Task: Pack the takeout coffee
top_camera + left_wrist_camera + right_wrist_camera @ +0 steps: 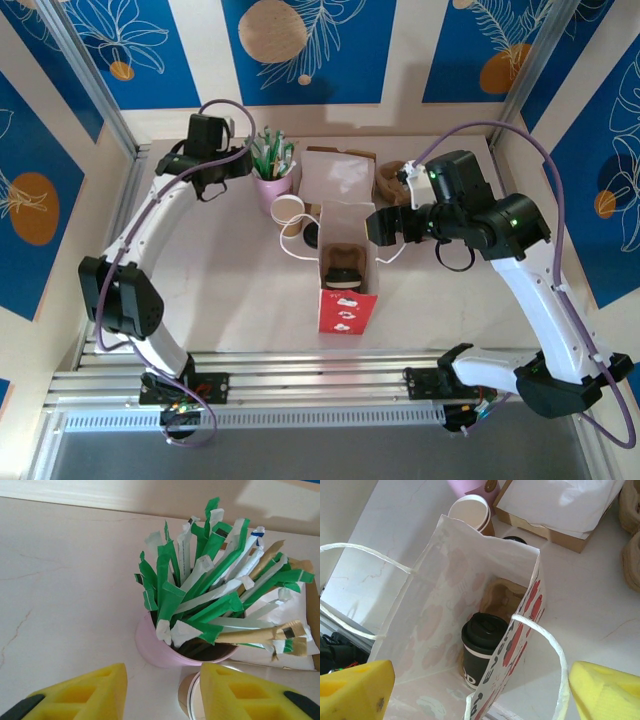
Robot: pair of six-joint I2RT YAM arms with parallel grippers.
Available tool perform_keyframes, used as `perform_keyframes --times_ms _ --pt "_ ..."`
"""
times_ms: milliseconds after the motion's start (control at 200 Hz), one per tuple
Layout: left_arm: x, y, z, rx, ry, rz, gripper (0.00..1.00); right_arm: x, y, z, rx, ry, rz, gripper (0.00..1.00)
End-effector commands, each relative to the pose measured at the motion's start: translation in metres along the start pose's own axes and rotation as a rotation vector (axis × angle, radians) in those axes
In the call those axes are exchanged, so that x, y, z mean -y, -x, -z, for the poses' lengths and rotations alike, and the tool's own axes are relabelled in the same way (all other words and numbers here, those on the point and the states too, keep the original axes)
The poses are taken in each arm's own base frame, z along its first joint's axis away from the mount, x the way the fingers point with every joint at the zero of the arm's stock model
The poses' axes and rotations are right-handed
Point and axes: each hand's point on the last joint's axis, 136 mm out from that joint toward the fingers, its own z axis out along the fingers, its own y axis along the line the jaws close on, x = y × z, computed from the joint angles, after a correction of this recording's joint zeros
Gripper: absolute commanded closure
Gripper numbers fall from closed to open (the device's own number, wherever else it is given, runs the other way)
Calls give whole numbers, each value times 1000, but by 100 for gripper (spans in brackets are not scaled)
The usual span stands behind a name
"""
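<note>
The takeout coffee (310,237), a small tan kraft cup under a round black plastic lid, stands upright on the pale table (230,290), outside the open paper bag (346,305) and just beside its far-left corner. From the right wrist, the lid peeps over the bag's rim.

The right gripper (480,687) hovers over the bag's right side, its yellow pads spread wide and grasping nothing. The left gripper (160,695), partly closed and likewise empty, hangs at the far left by the pink cup (155,650), which bristles with green-and-white paper sticks. An unlidded tan cup (289,209) stands between the pink cup and the coffee.

The coffee lies to the left of the right gripper, with the bag between them. From the left gripper it lies to the right and nearer, past both other cups. Its long axis is vertical. The right arm looks the closer, though it would probably have to reach across the bag's mouth.

The bag is thin white paper printed in red, with twisted white cord handles, and its walls look flimsy. Inside it, a dark lidded cup (482,647) sits in a moulded pulp carrier (502,594). The kraft cup would likely give a little under a squeeze, and its lid looks smooth and hard
</note>
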Motion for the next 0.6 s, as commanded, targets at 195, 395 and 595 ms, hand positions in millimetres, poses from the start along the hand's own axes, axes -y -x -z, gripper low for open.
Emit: perform_keyframes --times_ms 195,395,595 --pt "11 13 -14 2 -39 20 61 -1 -4 -6 -27 18 26 10" --pt "13 16 -18 -4 -43 19 66 -2 -3 -8 -34 19 33 10" --pt "12 14 -24 -19 -32 6 66 -1 -4 -8 -37 17 36 10"
